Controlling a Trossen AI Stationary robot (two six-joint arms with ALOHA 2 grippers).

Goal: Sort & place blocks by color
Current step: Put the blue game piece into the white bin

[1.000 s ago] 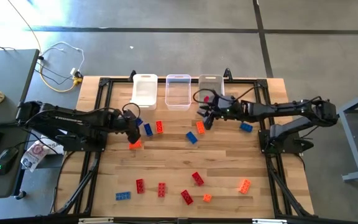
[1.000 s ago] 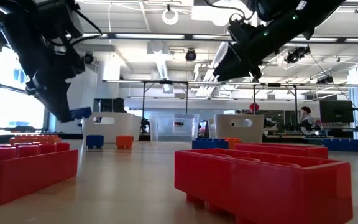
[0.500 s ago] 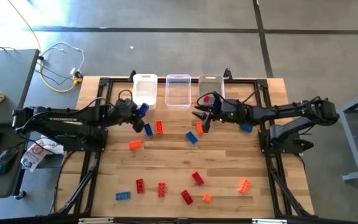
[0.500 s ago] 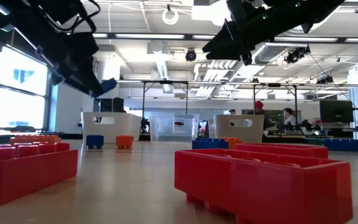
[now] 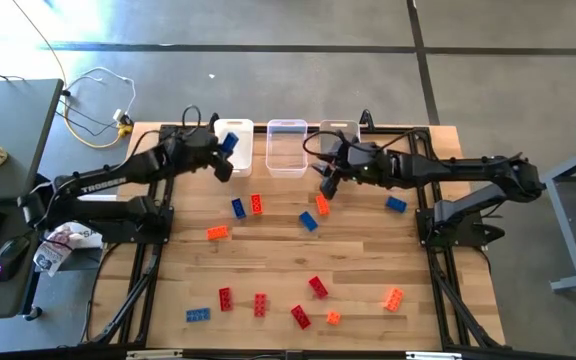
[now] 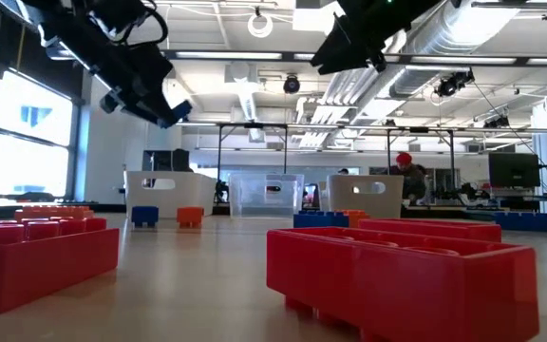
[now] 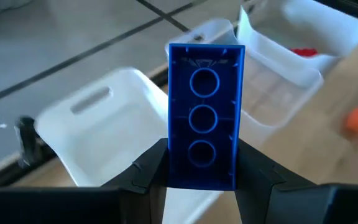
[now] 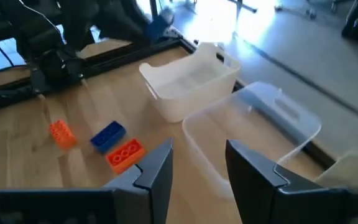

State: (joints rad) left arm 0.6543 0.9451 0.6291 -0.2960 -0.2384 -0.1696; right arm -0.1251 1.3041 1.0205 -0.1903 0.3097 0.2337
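My left gripper [image 5: 225, 147] is shut on a blue block [image 7: 204, 134] and holds it over the left white bin [image 5: 236, 158], also in the low view [image 6: 173, 111]. Beside that bin stand a clear middle bin [image 5: 287, 148] and a right bin [image 5: 342, 131]; a red block [image 7: 303, 52] lies in the right one. My right gripper [image 5: 326, 183] hangs open above the table just in front of the right bin, with nothing between its fingers [image 8: 157, 168]. Loose blocks rest flat on the wood: blue [image 5: 238, 207], orange [image 5: 256, 204], orange [image 5: 321, 204]. My left gripper pinches the blue block's two long sides [image 7: 174, 167] between its two fingers [image 7: 149, 171], near one end. The fingers slant down toward the table's far edge and lie along the block. The block sticks out ahead of them, hollow underside [image 7: 202, 118] toward the wrist camera, lifted clear above the bin.
More blocks lie scattered: orange [image 5: 216, 232], blue [image 5: 308, 221], blue [image 5: 396, 204], red ones near the front [image 5: 317, 287], orange [image 5: 395, 298], blue [image 5: 198, 314]. A black frame [image 5: 168, 135] borders the table. A person [image 6: 406, 176] is in the room behind.
My left gripper has swung up and toward the table's far edge with the blue block, from above the loose blocks to over the left white bin, tipping up as it went. My right gripper has risen a little in front of the right bin.
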